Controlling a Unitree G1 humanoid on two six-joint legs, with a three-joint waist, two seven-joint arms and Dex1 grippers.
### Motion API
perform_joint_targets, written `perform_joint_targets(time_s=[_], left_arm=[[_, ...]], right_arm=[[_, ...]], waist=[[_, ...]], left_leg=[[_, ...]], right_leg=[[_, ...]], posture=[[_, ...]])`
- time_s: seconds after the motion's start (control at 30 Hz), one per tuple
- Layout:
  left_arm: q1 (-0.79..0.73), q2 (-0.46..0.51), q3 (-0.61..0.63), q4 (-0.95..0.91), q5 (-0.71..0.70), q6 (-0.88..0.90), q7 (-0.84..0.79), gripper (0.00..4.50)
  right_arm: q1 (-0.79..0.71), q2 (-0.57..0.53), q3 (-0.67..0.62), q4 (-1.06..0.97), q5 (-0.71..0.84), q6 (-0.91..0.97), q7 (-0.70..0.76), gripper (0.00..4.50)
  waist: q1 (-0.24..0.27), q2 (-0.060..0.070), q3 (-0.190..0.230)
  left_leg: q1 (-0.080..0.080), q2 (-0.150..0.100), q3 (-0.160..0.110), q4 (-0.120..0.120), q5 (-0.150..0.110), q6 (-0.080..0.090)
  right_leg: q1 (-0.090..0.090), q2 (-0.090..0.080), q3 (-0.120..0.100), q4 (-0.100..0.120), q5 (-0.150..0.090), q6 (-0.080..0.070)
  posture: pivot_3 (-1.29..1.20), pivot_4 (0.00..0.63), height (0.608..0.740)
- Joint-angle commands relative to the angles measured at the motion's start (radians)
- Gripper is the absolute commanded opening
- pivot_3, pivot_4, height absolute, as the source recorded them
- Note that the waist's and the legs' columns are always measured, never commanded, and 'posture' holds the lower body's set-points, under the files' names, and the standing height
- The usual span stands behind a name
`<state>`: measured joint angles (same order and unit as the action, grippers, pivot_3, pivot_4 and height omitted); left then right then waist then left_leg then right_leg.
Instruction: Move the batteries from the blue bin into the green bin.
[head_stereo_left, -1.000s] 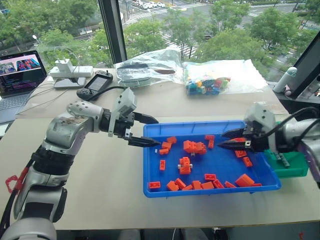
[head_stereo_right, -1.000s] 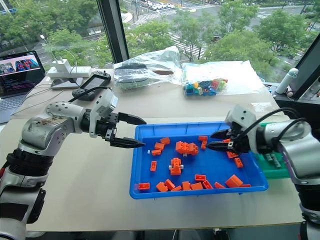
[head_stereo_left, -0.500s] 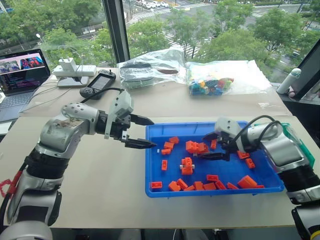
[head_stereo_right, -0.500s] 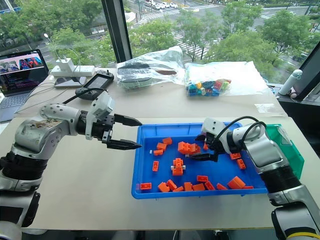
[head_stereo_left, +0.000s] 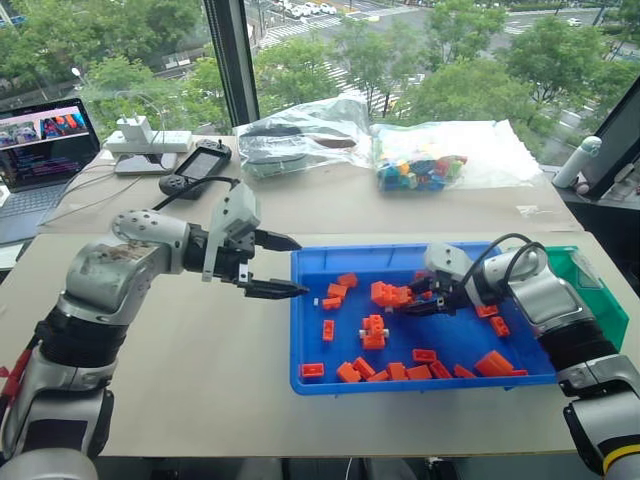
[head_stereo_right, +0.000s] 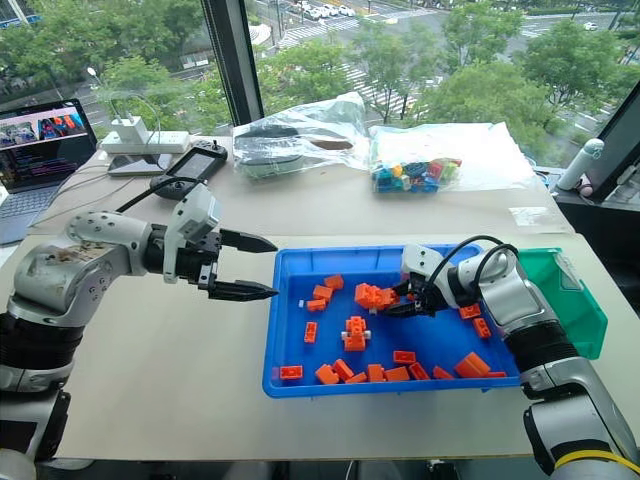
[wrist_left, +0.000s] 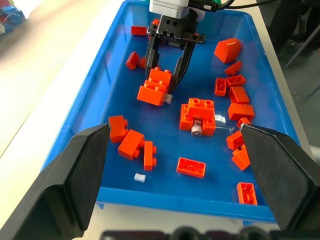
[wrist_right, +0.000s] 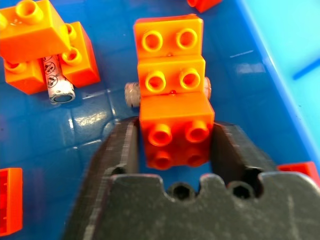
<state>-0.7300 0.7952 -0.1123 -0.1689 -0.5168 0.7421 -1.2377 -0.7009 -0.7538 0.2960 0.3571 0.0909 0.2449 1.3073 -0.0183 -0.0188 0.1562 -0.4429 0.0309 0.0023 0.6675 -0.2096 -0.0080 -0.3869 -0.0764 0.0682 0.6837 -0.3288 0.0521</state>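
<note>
Where bricks crowd, slim grey batteries (wrist_right: 59, 91)

Left arm's bent across in front, left gripper (head_stereo_left: 278, 265) hanging in the air with fingers spread wide. Right arm reaches in low, right gripper (wrist_left: 167, 84) angled down, fingers fairly close together.

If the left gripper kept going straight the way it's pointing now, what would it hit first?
Probably the orange bricks in the blue bin: the left gripper, fingers open, points over the near rim from just outside.
</note>
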Motion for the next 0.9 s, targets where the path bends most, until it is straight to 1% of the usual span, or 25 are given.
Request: perform_joint_targets(time_s=[0.03,0.17,0.23,0.37,0.43,0.5,0.57,0.6,0.67,0.73,0.8,0.9], left_arm=[[-0.005,0.012,0.023,-0.019,-0.011,-0.010,-0.004,4.50],[-0.014,0.005,0.014,-0.003,-0.005,-0.020,-0.011,4.50],[-0.019,0.002,0.010,0.003,-0.003,-0.024,-0.014,4.50],[-0.031,-0.005,0.002,0.022,0.004,-0.035,-0.023,4.50],[-0.037,-0.011,-0.005,0.032,0.007,-0.044,-0.029,4.50],[-0.045,-0.019,-0.012,0.042,0.010,-0.050,-0.034,4.50],[-0.052,-0.027,-0.019,0.051,0.013,-0.056,-0.038,4.50],[-0.056,-0.030,-0.022,0.055,0.015,-0.058,-0.040,4.50],[-0.059,-0.033,-0.024,0.060,0.016,-0.061,-0.043,4.50],[-0.061,-0.028,-0.023,0.062,0.013,-0.064,-0.050,4.50],[-0.062,-0.019,-0.021,0.064,0.015,-0.060,-0.052,4.50],[-0.059,-0.011,-0.015,0.064,0.017,-0.059,-0.048,4.50]], right_arm=[[-0.002,-0.019,-0.073,-0.052,0.032,0.001,-0.004,1.45],[0.014,-0.068,-0.138,-0.160,0.058,0.057,-0.017,1.45],[0.031,-0.125,-0.156,-0.226,0.043,0.068,-0.012,1.45],[0.094,-0.252,-0.206,-0.344,0.040,0.162,-0.016,1.45],[0.138,-0.321,-0.210,-0.363,-0.004,0.190,-0.038,1.45],[0.167,-0.355,-0.216,-0.349,-0.039,0.183,-0.079,1.45],[0.181,-0.362,-0.215,-0.326,-0.065,0.153,-0.115,2.45],[0.186,-0.368,-0.208,-0.312,-0.084,0.133,-0.127,2.56],[0.191,-0.375,-0.202,-0.293,-0.108,0.102,-0.143,3.26],[0.174,-0.370,-0.200,-0.283,-0.131,0.082,-0.166,3.86],[0.123,-0.316,-0.215,-0.306,-0.106,0.116,-0.198,4.49],[0.086,-0.236,-0.216,-0.378,-0.016,0.209,-0.171,4.49]], waist=[[0.000,0.000,0.000],[0.002,0.000,0.000],[0.004,0.000,0.000],[0.007,0.000,0.000],[0.007,0.000,0.000],[0.006,0.000,0.000],[0.003,0.000,0.000],[0.000,0.000,0.000],[-0.004,0.000,0.000],[-0.006,0.000,0.000],[-0.008,0.000,0.000],[-0.015,0.000,0.000]], left_leg=[[0.000,0.000,0.000,0.000,0.000,0.000],[0.000,0.000,0.000,0.000,0.000,0.000],[0.000,0.000,0.000,0.000,0.000,0.000],[0.000,0.000,0.000,0.000,0.000,0.000],[0.000,0.000,0.000,0.000,0.000,0.000],[0.000,-0.001,0.001,0.000,0.000,0.000],[0.000,0.000,0.002,0.000,0.000,0.000],[0.000,0.000,0.002,0.000,0.000,0.000],[0.000,0.000,0.002,0.000,0.000,0.000],[0.000,0.000,0.003,0.000,0.000,0.000],[0.000,0.000,0.003,0.000,0.000,0.000],[0.000,0.000,0.002,0.000,0.000,0.000]], right_leg=[[0.000,0.000,0.000,0.000,0.000,0.000],[0.000,0.000,0.000,0.000,0.000,0.000],[0.000,0.000,0.000,0.000,0.000,0.000],[0.000,0.000,0.000,0.000,0.000,0.000],[0.000,0.000,0.000,-0.001,0.000,0.000],[0.001,0.000,0.000,-0.001,0.000,0.000],[0.000,-0.001,0.000,-0.001,0.000,0.000],[0.000,0.000,0.000,-0.001,0.000,0.000],[0.000,0.000,0.000,-0.001,0.000,0.000],[0.000,0.000,0.000,-0.001,0.000,0.000],[0.000,0.000,0.001,-0.001,0.000,0.000],[0.000,0.001,0.001,0.000,0.000,0.000]], posture=[[0.00,0.150,0.732],[0.00,0.150,0.732],[0.00,0.150,0.732],[0.00,0.150,0.732],[0.00,0.150,0.732],[0.00,0.150,0.732],[0.00,0.150,0.732],[0.00,0.150,0.732],[0.00,0.150,0.732],[0.00,0.150,0.732],[0.00,0.150,0.732],[0.00,0.150,0.732]])
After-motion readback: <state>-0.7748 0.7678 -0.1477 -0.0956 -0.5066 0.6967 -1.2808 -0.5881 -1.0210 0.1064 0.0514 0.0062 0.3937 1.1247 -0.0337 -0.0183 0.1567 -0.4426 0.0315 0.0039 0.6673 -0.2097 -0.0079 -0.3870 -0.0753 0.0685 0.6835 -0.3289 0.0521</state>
